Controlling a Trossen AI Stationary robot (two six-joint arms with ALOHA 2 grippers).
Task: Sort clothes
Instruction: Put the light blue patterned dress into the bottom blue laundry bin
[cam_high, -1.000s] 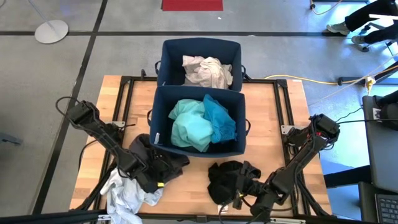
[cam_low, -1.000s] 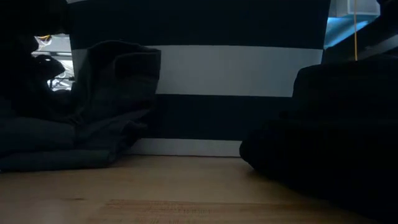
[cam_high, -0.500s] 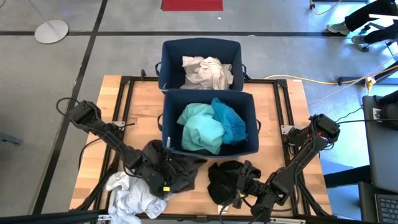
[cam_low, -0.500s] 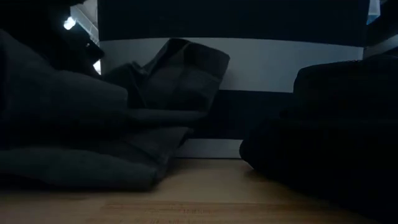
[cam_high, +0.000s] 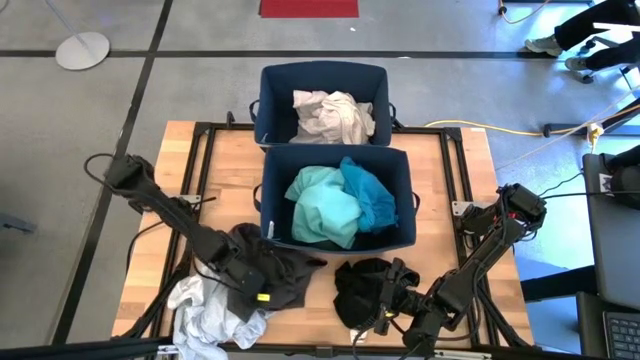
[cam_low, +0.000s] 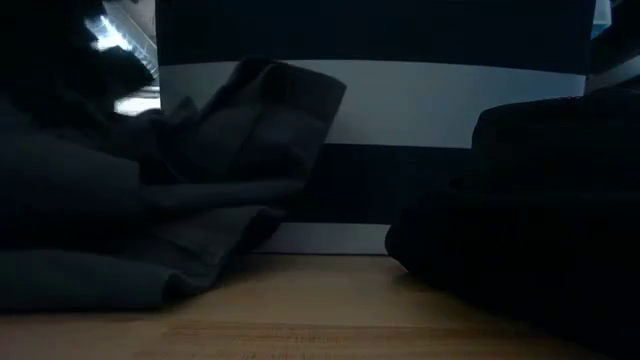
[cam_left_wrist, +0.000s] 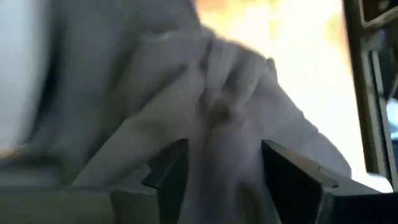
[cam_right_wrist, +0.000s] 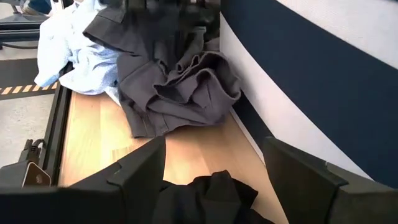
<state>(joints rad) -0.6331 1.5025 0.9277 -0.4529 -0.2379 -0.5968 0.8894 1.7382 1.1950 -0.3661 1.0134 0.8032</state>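
Grey concrete floor surrounds the wooden table (cam_high: 150, 190) in the high view. Two navy fabric bins stand in line on the table's centre axis: the far bin (cam_high: 270, 95) at 12 o'clock holds a cream garment (cam_high: 333, 115); the near bin (cam_high: 405, 215) at centre holds a turquoise garment (cam_high: 322, 208) touching a teal-blue garment (cam_high: 372, 195). A dark grey garment (cam_high: 285, 275) lies at 7 o'clock, just beside the near bin's front wall, and a white garment (cam_high: 205, 320) touches its outer side. The left end effector (cam_high: 250, 288) is raised over the dark grey garment. A black garment (cam_high: 365, 290) lies at 5 o'clock, with the right end effector (cam_high: 395, 308) touching its near edge.

Low view: the dark grey garment (cam_low: 200, 180) is heaped against the bin's white-striped wall, well apart from the black garment (cam_low: 520, 230).

Left wrist view: the left end effector's fingers (cam_left_wrist: 171, 174) stand apart, with grey fabric (cam_left_wrist: 230, 124) filling the gap; whether they grip it cannot be told.

Right wrist view: the right end effector's fingers (cam_right_wrist: 146, 171) are spread wide, with a fold of the black garment (cam_right_wrist: 208, 199) lying between them, ungripped. The dark grey garment (cam_right_wrist: 174, 81) lies beyond, the white garment (cam_right_wrist: 68, 56) beside it.
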